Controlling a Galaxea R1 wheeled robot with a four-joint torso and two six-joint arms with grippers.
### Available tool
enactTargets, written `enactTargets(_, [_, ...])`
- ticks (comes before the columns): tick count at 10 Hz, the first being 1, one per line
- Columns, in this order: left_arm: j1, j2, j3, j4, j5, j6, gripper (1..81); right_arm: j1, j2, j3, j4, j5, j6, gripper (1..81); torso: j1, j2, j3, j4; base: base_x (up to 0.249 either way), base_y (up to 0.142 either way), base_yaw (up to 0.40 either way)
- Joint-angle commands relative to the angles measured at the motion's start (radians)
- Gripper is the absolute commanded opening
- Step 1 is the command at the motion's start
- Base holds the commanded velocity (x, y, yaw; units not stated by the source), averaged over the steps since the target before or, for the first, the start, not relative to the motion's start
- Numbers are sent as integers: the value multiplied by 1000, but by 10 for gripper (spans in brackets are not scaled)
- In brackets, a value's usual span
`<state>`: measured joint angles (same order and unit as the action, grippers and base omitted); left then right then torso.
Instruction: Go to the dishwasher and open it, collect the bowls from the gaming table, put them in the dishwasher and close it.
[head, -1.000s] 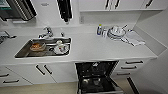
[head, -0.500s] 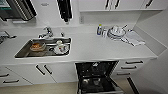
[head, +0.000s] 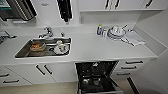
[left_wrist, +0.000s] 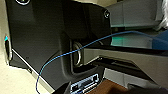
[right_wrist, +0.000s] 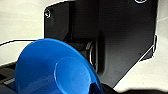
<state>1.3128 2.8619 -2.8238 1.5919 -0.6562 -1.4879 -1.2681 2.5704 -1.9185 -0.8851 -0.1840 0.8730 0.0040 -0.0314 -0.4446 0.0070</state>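
**Dishwasher open, blue bowl at our right wrist**

From the head view we see the dishwasher (head: 96, 76) under the white counter (head: 100, 50), its door dropped open, dark inside with wire racks; a sink (head: 43, 47) lies to its left. The right wrist view adds a bright blue bowl (right_wrist: 55, 70), round and shallow, open inside toward the camera, close against the arm. Whether either gripper is clenched or released, we cannot tell.
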Motion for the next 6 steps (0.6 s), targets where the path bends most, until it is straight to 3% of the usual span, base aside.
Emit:
enactTargets(1, [-3, 4, -6, 0, 32, 14, 811, 199, -69, 288, 21, -164, 61, 10, 0, 0, 0, 0, 0, 0, 0])
enactTargets(4, [16, 25, -6, 0, 76, 46, 811, 333, -92, 391, 23, -281, 110, 10, 0, 0, 0, 0, 0, 0, 0])
enactTargets(6, [26, 34, -6, 2, 78, 47, 811, 408, -108, 420, 23, -295, 152, 10, 0, 0, 0, 0, 0, 0, 0])
